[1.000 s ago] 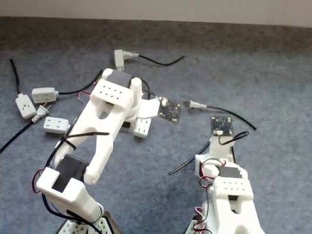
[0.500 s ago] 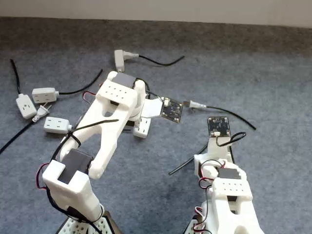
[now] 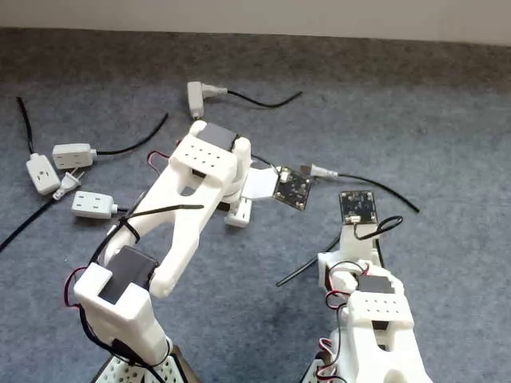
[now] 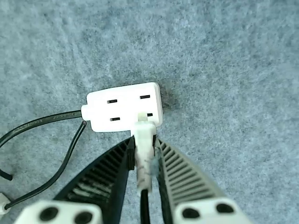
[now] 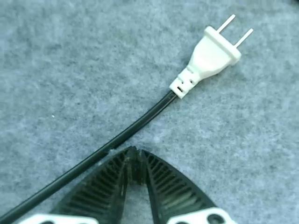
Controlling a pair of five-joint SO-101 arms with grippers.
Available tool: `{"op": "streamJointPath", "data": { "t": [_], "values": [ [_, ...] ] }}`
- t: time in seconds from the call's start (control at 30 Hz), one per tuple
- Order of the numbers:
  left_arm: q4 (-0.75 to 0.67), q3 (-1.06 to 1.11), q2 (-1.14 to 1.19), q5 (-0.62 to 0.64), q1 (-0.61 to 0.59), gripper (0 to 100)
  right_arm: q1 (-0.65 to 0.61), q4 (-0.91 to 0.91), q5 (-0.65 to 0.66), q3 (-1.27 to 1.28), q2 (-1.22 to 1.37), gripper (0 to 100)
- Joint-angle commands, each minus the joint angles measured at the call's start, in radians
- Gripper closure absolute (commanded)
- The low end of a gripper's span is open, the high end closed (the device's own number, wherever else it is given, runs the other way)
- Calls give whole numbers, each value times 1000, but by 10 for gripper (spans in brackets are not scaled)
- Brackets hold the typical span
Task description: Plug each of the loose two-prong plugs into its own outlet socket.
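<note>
Left end effector (image 4: 145, 142) pinches a plug (image 4: 144, 158), long axis along its fingers (image 4: 114, 163), prongs meeting the outlet socket (image 4: 117, 105) directly ahead, at the carpet's (image 4: 233, 70) middle; right end effector (image 5: 135, 161) pressed together, empty, loose plug (image 5: 212, 53) just beyond.

Smooth plastic lying on fuzzy carpet (image 5: 70, 70)
White plug (image 5: 212, 53): smooth plastic, bare shiny metal prongs; outlet socket (image 4: 125, 106) matt plastic; carpet rough grey cloth.

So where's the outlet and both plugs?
outlet (image 4: 126, 108): left wrist view, its top face.
held plug (image 4: 144, 149): left wrist view, its white body.
loose plug (image 5: 212, 55): right wrist view, its white body.
</note>
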Motion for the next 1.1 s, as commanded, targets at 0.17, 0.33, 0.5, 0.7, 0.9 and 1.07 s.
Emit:
{"op": "streamJointPath", "data": {
  "t": [0.17,0.33,0.5,0.7,0.9,1.07],
  "values": [
    [89,-136,-19,-319,10,994,-10,-12,14,-1,-13,991],
    [163,-249,-8,-319,42,994,-10,-13,14,-1,-13,991],
    [153,-232,-2,-318,101,994,-10,-39,12,1,-12,991],
    [153,-226,77,-318,107,994,-10,-39,12,1,-12,991],
    [153,-228,110,-318,82,994,-10,-39,14,1,-12,991],
    [158,-251,119,-318,54,994,-10,-39,14,1,-12,991]
  ]
}}
